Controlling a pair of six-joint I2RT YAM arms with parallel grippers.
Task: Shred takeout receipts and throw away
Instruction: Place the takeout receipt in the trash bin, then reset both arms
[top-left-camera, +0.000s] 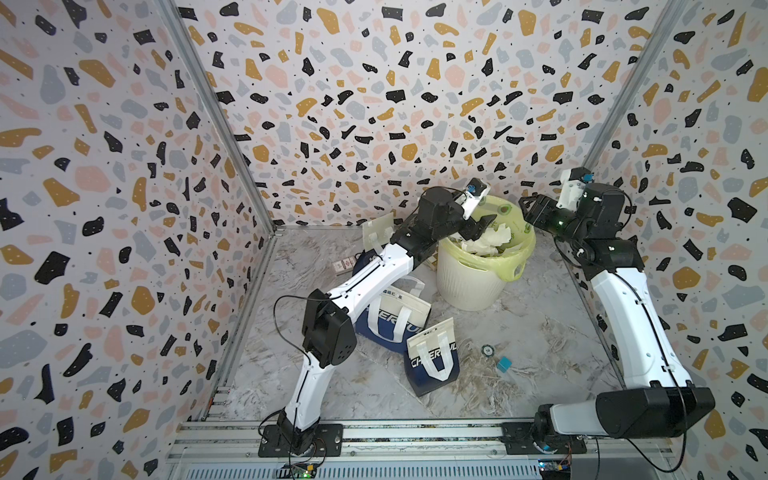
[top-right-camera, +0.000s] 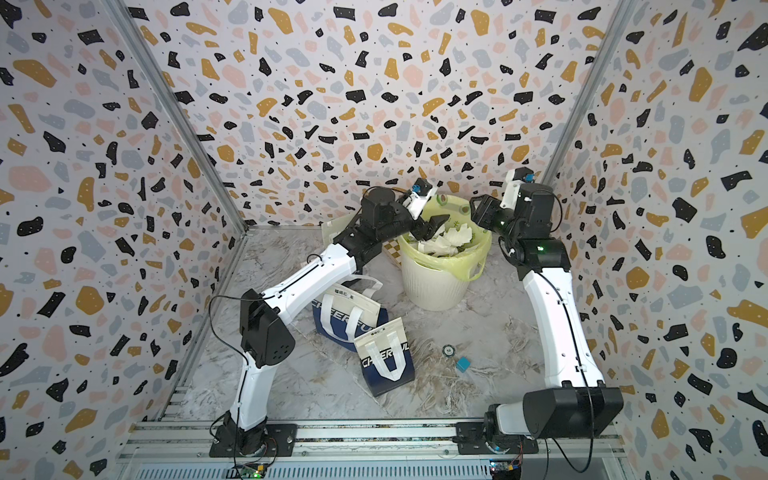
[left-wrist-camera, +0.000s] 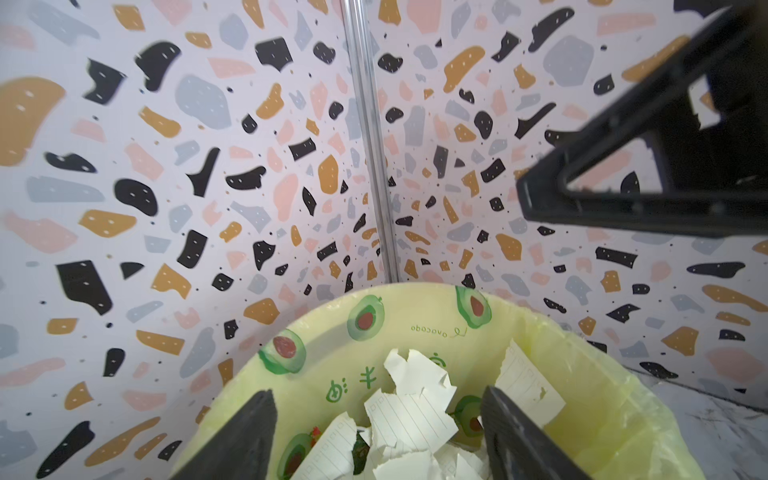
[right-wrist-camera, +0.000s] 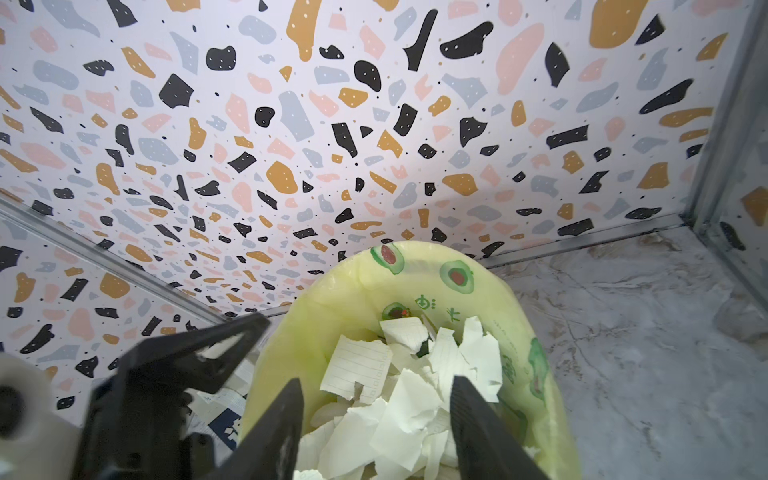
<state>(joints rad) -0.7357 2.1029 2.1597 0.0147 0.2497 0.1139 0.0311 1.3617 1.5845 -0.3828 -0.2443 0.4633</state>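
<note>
A robot test cell: terrazzo-print panels (top-left-camera: 374, 104) meet at aluminium posts (top-left-camera: 218, 116) around a marble-look worktop (top-left-camera: 519, 353). Two robot arms (top-left-camera: 631, 324) are bolted to an aluminium rail (top-left-camera: 415, 432) at its front, with a bare circuit board (top-left-camera: 301, 471) beside it.

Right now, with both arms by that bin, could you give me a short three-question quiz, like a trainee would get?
1. True or false: torn receipt scraps lie inside the lined wastebasket.
2. The left gripper, above the wastebasket, is: A) open, holding nothing; B) shut on a scrap; C) shut on the rim.
3. Which fruit is printed on the yellow-green liner?
Key: 1 true; 2 A; 3 avocados.
</note>
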